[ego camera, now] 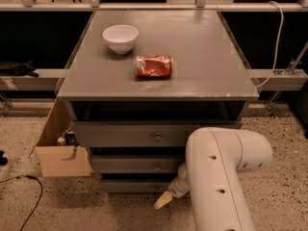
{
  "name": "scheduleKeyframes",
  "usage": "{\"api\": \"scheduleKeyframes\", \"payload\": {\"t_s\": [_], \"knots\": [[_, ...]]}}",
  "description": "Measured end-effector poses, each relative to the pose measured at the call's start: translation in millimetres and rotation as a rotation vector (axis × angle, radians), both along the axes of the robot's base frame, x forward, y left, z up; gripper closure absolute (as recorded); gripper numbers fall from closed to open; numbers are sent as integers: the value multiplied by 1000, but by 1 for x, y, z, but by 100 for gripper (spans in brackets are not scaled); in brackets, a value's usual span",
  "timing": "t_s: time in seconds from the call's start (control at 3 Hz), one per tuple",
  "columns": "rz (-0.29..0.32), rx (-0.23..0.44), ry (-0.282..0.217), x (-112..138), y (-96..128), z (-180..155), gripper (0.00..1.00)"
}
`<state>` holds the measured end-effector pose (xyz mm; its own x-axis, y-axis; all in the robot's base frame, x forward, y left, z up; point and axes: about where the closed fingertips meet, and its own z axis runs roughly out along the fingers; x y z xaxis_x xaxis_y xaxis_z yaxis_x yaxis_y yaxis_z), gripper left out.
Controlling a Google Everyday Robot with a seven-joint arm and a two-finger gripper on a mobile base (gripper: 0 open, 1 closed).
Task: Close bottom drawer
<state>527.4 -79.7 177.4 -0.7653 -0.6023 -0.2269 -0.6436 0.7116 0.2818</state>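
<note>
- The gripper (163, 201) hangs low at the right part of the bottom drawer (132, 186) front. The white arm (219, 177) hides most of it, so contact with the front cannot be told.
- The arm covers the right ends of the bottom drawer and middle drawer (134, 165), and the picture's lower edge cuts it off.
- The red can (153, 65) has blurred print.
- The contents of the cardboard box (60, 160) are too small to tell.

desk (202, 57) matt grey painted wood, bottom drawer (130, 186) same matt grey front, bowl (120, 36) glossy white, red can (153, 65) crinkled shiny metal, arm (216, 177) smooth white plastic, pincer (162, 201) cream, matt, low by bottom drawer, floor (281, 177) speckled stone
</note>
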Motion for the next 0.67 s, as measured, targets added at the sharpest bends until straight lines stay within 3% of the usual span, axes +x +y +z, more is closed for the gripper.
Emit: {"api": "scheduleKeyframes", "payload": {"t_s": [0.33,0.67], "knots": [[-7,-8,-37,10,2,0,0],[-7,-8,-37,10,2,0,0]]}}
